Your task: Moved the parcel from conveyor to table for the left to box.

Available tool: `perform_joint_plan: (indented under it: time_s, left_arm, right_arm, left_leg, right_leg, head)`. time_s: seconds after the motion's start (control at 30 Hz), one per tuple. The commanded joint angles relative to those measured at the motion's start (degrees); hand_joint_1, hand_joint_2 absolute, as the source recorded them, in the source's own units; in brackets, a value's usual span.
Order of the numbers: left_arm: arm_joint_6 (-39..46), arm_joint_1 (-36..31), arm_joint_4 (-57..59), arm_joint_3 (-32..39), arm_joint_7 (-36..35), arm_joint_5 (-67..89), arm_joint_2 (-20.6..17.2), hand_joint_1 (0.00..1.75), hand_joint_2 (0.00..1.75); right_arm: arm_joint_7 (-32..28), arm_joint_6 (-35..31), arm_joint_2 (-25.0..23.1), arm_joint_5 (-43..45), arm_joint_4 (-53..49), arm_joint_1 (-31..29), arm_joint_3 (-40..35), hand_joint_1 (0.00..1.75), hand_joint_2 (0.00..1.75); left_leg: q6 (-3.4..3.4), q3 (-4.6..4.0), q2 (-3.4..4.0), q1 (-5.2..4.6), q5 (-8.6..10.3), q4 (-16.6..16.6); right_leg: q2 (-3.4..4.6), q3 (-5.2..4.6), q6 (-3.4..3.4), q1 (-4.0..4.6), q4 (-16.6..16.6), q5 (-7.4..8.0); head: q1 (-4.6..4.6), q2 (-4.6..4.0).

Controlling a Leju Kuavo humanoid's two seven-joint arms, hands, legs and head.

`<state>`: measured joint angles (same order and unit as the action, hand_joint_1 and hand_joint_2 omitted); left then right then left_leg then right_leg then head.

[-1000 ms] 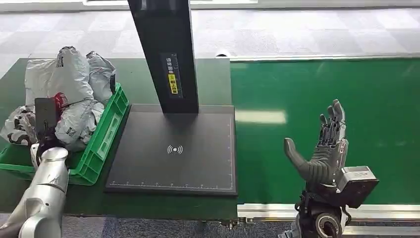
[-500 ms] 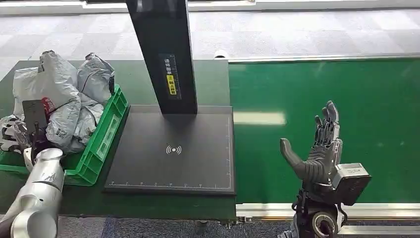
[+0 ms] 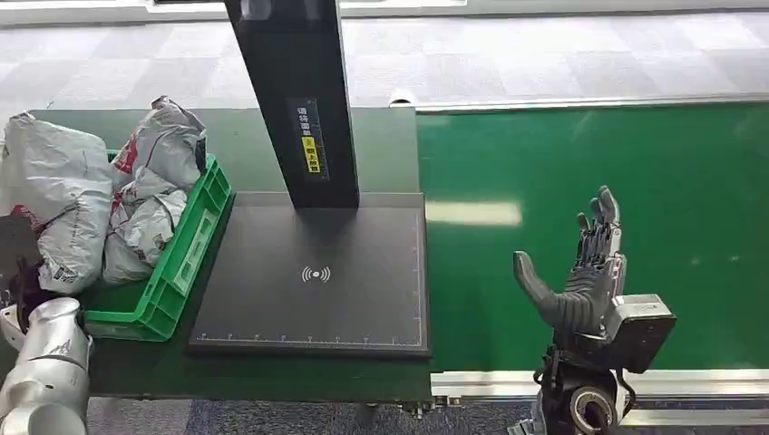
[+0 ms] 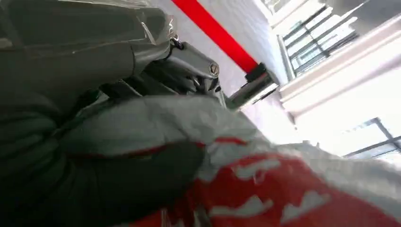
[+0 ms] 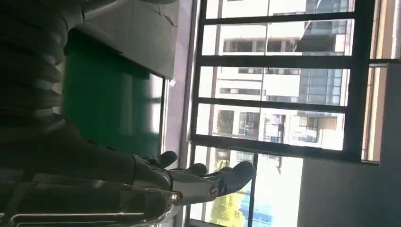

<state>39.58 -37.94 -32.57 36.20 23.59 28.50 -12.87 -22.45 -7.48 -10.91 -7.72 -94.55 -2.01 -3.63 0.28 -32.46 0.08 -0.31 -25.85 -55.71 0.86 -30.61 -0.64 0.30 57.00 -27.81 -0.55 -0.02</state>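
A grey parcel (image 3: 54, 195) lies against the left hand (image 4: 71, 156) beside the green crate (image 3: 186, 249); the right hand (image 3: 585, 276) is held with fingers (image 3: 600, 231) spread, empty, over the conveyor (image 3: 635, 181).

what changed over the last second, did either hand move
The left arm drew back toward the near left edge, and its hand slid almost out of the head view; the left wrist view shows a grey and red parcel against the hand. The camera shifted slightly too. The right hand stayed open above the conveyor.
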Motion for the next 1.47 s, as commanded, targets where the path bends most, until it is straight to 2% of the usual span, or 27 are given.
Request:
perform_joint_plan:
  time_s: [0.03,0.3,0.5,0.63,0.77,0.97,1.07,1.13,1.2,1.27,1.4,1.47]
  left_arm:
    - [-0.3,3.8,-13.9,-0.6,2.6,-4.0,5.4,0.00,1.75]
    - [-0.7,4.6,-17.4,-2.3,2.3,-5.0,6.4,0.00,1.75]
    - [-5.0,8.3,-32.3,-10.1,0.5,-8.6,10.5,0.00,1.75]
    - [-5.0,8.3,-32.3,-10.1,0.5,-8.6,10.5,0.00,1.75]
    - [-6.9,10.3,-39.4,-13.6,1.8,-10.8,11.7,0.00,1.75]
    - [-8.1,16.1,-54.9,-19.8,3.5,-13.8,14.1,0.00,1.75]
    - [-16.5,22.1,-66.5,-27.4,6.5,-19.7,14.9,0.00,1.75]
    - [-21.7,26.9,-70.8,-33.0,7.5,-24.2,17.2,0.00,1.75]
    - [-20.4,32.3,-70.1,-39.4,11.5,-25.7,19.4,0.00,1.75]
    - [-18.4,34.9,-65.7,-44.6,14.0,-27.1,20.3,0.00,1.75]
    - [-19.3,35.5,-45.6,-55.1,12.1,-29.9,25.0,0.00,1.75]
    - [-20.4,36.6,-38.5,-58.3,15.3,-31.6,25.5,0.00,1.75]
  right_arm:
    - [0.0,-1.1,1.4,0.1,4.7,-1.4,-1.2,0.00,1.75]
    - [-0.1,-1.3,1.3,0.1,4.8,-1.3,-1.3,0.00,1.75]
    - [-0.7,-1.8,0.9,-0.4,4.4,-0.4,-0.4,0.00,1.75]
    - [-0.7,-1.8,0.9,-0.4,4.4,-0.4,-0.4,0.00,1.75]
    - [-1.0,-1.9,0.5,-0.8,3.9,0.1,0.4,0.00,1.75]
    - [-1.6,-1.8,0.5,-1.1,2.8,1.6,1.3,0.00,1.75]
    - [-1.1,-0.5,0.8,-0.8,3.1,1.3,1.8,0.00,1.75]
    - [0.0,1.7,0.9,-0.3,5.5,0.1,1.1,0.00,1.75]
    - [-0.4,3.6,0.8,0.5,9.4,-1.0,-0.6,0.00,1.75]
    - [0.2,5.6,0.5,2.4,13.2,-1.5,-2.6,0.00,1.75]
    - [1.2,3.8,-2.2,-1.1,22.2,-1.1,-8.4,0.00,1.75]
    - [-1.0,2.2,-2.6,-2.0,25.7,-0.2,-11.0,0.00,1.75]
  left_leg:
    - [-0.03,-0.11,-0.13,0.05,0.03,0.0]
    - [-0.07,-0.30,-0.16,0.05,0.07,0.0]
    - [-0.04,-0.38,-0.29,0.06,0.06,0.0]
    - [-0.04,-0.32,-0.20,0.04,0.03,0.0]
    - [-0.06,-0.34,-0.23,0.02,0.04,0.0]
    - [-0.03,-0.33,-0.20,0.00,0.00,0.0]
    - [-0.01,-0.37,-0.12,0.00,-0.02,-0.1]
    - [0.00,-0.35,-0.18,0.00,-0.02,0.0]
    - [0.01,-0.31,-0.20,-0.02,0.00,0.0]
    - [0.02,-0.19,-0.13,-0.05,0.01,0.1]
    - [0.01,-0.03,-0.26,-0.11,0.00,0.3]
    - [-0.01,0.02,-0.34,-0.12,0.03,0.3]
  right_leg:
    - [-0.17,-0.03,0.09,0.03,-0.1,0.02]
    - [-0.23,-0.19,0.12,0.00,-0.1,0.06]
    - [-0.35,-0.22,0.13,0.01,-0.1,0.04]
    - [-0.27,-0.19,0.12,0.00,-0.1,0.03]
    - [-0.26,-0.21,0.12,-0.02,-0.1,0.04]
    - [-0.23,-0.23,0.12,-0.04,-0.1,0.01]
    - [-0.14,-0.29,0.10,-0.05,-0.1,0.01]
    - [-0.21,-0.24,0.13,-0.05,-0.1,0.01]
    - [-0.24,-0.19,0.16,-0.10,-0.2,0.02]
    - [-0.18,-0.07,0.20,-0.14,-0.3,0.07]
    - [-0.29,0.10,0.15,-0.18,-0.4,0.06]
    - [-0.38,0.15,0.14,-0.19,-0.5,0.06]
  head:
    - [0.00,0.00]
    - [0.02,0.00]
    - [0.02,0.00]
    - [0.02,0.00]
    - [0.02,0.00]
    - [0.02,0.00]
    - [0.04,0.00]
    - [0.04,0.00]
    - [0.04,0.00]
    - [0.02,0.00]
    - [0.02,0.00]
    - [0.04,0.00]
